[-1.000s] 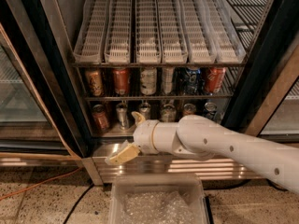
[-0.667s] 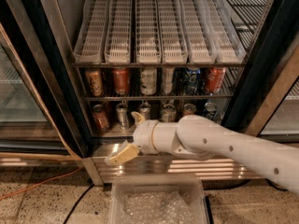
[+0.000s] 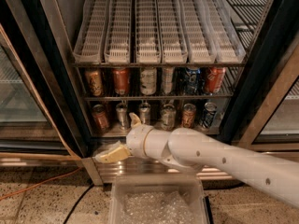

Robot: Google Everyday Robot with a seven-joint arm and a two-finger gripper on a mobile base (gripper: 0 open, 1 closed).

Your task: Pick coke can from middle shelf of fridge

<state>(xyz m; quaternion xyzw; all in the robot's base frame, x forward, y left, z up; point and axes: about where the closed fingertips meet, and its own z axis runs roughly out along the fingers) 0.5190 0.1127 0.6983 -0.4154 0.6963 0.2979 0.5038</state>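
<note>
The fridge [image 3: 56, 78] stands open in front of me. The coke can [image 3: 121, 80] is plain red with a silver rim and stands second from the left on the middle shelf [image 3: 156, 97], between an orange-tan can [image 3: 95, 82] and a pale can [image 3: 148, 80]. A red can with white and dark markings [image 3: 214, 80] stands at the shelf's right end. My gripper [image 3: 116, 137] is open and empty. It is below and in front of the middle shelf, at the fridge's steel base, with one tan finger [image 3: 112, 154] pointing down-left and the other [image 3: 134, 120] pointing up.
A rack of white plastic lanes [image 3: 159, 27] sits above the cans. Several more cans [image 3: 167, 115] stand on the steel floor behind my wrist. A clear plastic bin [image 3: 159, 202] sits on the ground below my arm. An orange cable [image 3: 37, 185] lies at left.
</note>
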